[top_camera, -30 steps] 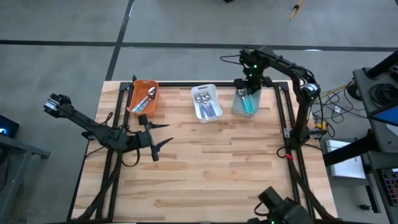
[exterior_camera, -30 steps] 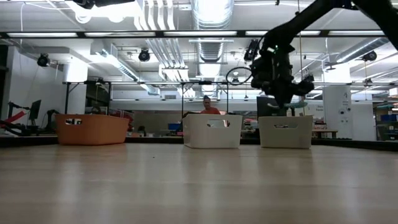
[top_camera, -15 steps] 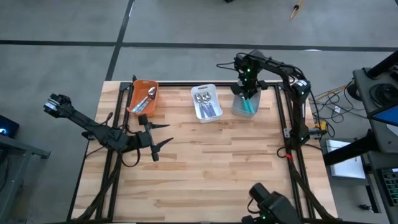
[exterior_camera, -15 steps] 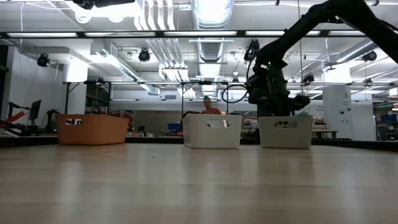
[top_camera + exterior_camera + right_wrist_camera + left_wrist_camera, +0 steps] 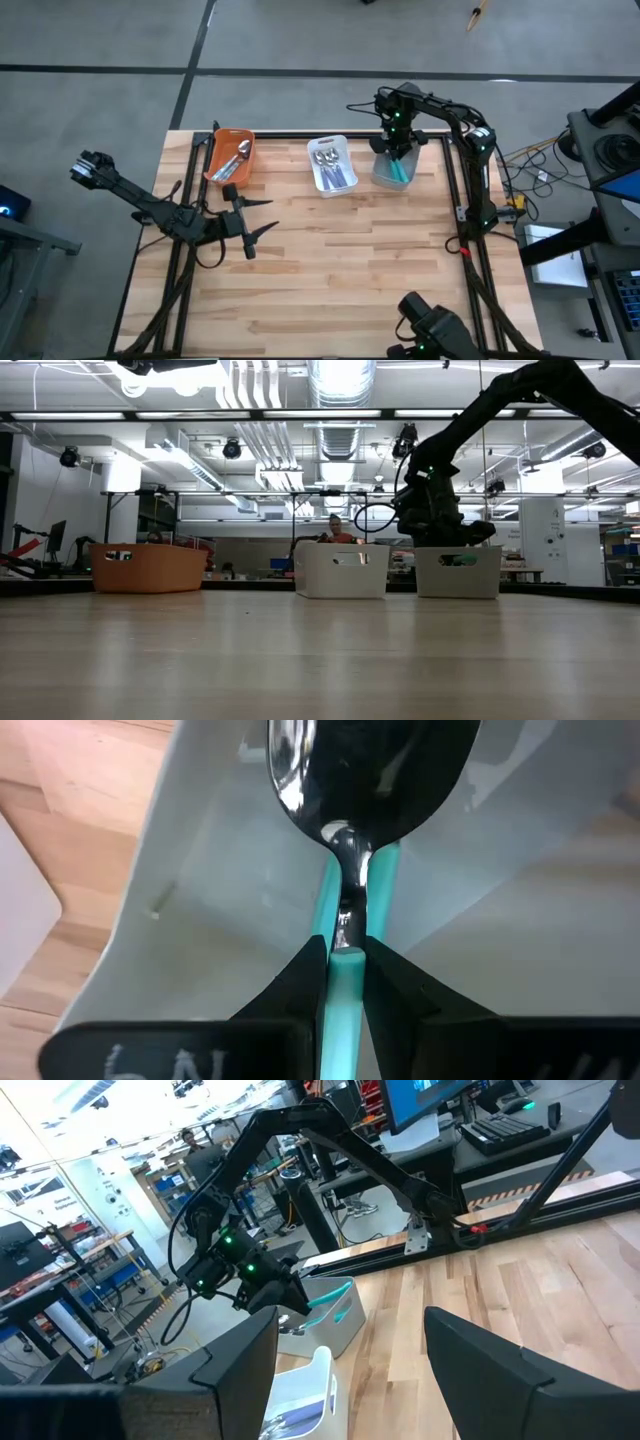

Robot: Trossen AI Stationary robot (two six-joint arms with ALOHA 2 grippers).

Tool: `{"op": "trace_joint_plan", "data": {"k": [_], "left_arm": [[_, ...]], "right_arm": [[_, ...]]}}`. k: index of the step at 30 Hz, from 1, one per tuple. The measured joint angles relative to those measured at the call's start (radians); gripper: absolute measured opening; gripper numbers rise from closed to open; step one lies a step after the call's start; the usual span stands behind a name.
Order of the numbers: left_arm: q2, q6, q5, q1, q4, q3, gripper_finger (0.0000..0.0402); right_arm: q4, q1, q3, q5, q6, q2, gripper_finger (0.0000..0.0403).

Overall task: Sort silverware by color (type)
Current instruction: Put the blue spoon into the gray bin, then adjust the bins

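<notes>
Tabletop (image 5: 330, 260) sorting: teal spoon lowered into the grey bin (image 5: 391, 170)

Right tool (image 5: 346, 952), now sunk inside that bin, stays clamped on the teal-handled spoon (image 5: 345, 990); release looks next. Left tool (image 5: 262, 217), fingers apart, waits well left of it.

Teal-handled spoon (image 5: 345, 870) in grey bin (image 5: 200, 900)

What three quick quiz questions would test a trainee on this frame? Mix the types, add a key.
1. True or false: the right gripper is shut on a teal-handled metal spoon.
2. Which bin is it over: A orange bin, B white middle bin, C pale grey bin?
3. Fill in: the left gripper waits ___ over bare table.

Key: 1 true; 2 C; 3 open.
</notes>
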State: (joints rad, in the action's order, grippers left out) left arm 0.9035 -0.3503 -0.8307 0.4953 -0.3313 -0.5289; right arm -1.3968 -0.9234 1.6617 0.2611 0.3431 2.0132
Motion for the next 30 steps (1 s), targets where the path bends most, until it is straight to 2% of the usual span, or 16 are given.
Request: {"op": "trace_joint_plan", "data": {"k": [5, 10, 19, 30], "left_arm": [[0.0, 0.0, 0.0, 0.0, 0.0, 0.0, 0.0231], [0.0, 0.0, 0.0, 0.0, 0.001, 0.0, 0.0231], [0.0, 0.0, 0.0, 0.0, 0.003, 0.0, 0.0231], [0.0, 0.019, 0.0, 0.0, 0.003, 0.0, 0.0231]], "right_arm": [[0.009, 0.0, 0.002, -0.002, -0.009, 0.0, 0.0042], [0.071, 0.001, 0.004, -0.053, -0.009, 0.0, 0.0042], [0.087, 0.01, 0.004, -0.053, -0.024, -0.001, 0.0046], [0.141, 0.016, 0.004, -0.055, -0.068, -0.001, 0.0108]]}}
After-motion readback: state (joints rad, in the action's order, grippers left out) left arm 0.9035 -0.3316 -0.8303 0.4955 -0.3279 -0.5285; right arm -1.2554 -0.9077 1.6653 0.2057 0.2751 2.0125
